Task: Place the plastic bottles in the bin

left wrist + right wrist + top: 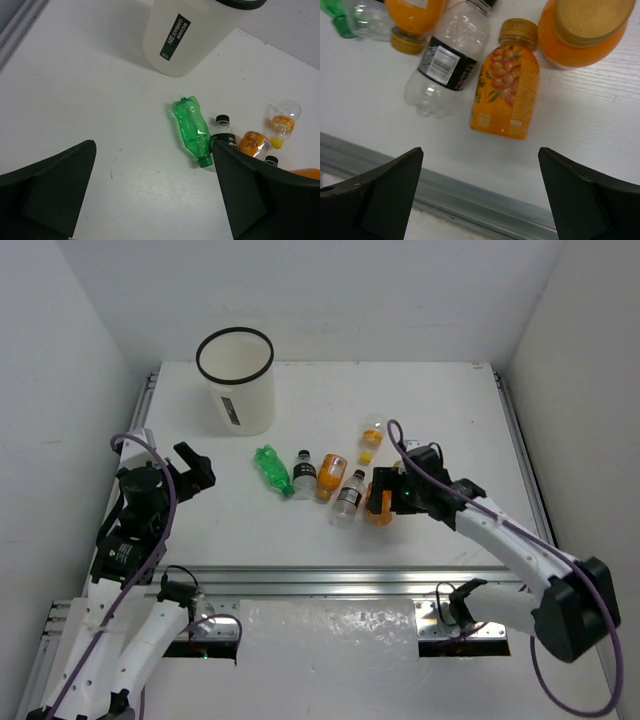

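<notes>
The white bin (237, 383) with a black rim stands at the back left; its side also shows in the left wrist view (185, 35). Several small bottles lie in a cluster mid-table: a green bottle (272, 470) (192, 130), a clear dark-labelled bottle (304, 473), an orange bottle (331, 477), a second clear bottle (348, 497) (447, 62) and a clear bottle with an orange label (371, 437). My right gripper (383, 495) (480, 152) is open above an orange bottle (506, 92) lying flat. My left gripper (195, 468) (154, 145) is open and empty, left of the green bottle.
Another orange bottle (585, 27) stands with its cap toward the right wrist camera. A metal rail (330, 580) (470, 200) runs along the table's front edge. White walls close in the left, back and right sides.
</notes>
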You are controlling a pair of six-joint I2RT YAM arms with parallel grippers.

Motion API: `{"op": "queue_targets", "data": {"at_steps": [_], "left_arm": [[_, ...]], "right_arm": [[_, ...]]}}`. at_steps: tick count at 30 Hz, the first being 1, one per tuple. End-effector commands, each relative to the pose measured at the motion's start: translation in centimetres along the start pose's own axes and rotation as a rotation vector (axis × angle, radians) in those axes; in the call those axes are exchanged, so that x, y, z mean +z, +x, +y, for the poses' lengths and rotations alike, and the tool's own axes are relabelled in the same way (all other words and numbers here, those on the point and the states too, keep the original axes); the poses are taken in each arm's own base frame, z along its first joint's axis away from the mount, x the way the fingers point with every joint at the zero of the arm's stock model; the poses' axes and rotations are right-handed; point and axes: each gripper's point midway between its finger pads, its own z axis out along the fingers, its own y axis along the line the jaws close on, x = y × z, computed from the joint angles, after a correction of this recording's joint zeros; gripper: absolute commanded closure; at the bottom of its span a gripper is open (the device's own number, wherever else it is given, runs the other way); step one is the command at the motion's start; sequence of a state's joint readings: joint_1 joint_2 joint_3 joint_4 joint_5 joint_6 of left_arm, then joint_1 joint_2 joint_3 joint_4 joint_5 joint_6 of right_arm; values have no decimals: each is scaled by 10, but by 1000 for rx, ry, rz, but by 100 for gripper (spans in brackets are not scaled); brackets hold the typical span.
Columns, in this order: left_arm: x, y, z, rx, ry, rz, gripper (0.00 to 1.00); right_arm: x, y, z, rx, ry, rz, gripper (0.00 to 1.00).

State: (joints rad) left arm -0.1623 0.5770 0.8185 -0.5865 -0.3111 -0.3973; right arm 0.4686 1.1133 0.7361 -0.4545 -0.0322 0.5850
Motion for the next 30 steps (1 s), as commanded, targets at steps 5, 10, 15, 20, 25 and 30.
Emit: {"op": "queue_targets", "data": {"at_steps": [5, 10, 15, 20, 25, 30], "left_arm": [[4, -8, -6, -1, 25, -25, 0], [5, -7, -9, 4, 40, -18, 0], [6, -4, -12, 11, 60, -6, 0], [10, 3, -27, 29, 129, 43, 0], [-6, 19, -79, 21, 417, 176, 0], [-57, 48, -170, -113, 991, 335, 0]], "right_arm": [[51, -14, -20, -29, 214, -74, 6], [75, 3, -22, -63, 194, -25, 21], [73, 12, -14, -83, 137, -48, 39], [59, 11, -5, -114, 96, -54, 60], [12, -2, 31, -175, -11, -156, 66], [-43, -11, 107, -291, -442, -272, 69]]}}
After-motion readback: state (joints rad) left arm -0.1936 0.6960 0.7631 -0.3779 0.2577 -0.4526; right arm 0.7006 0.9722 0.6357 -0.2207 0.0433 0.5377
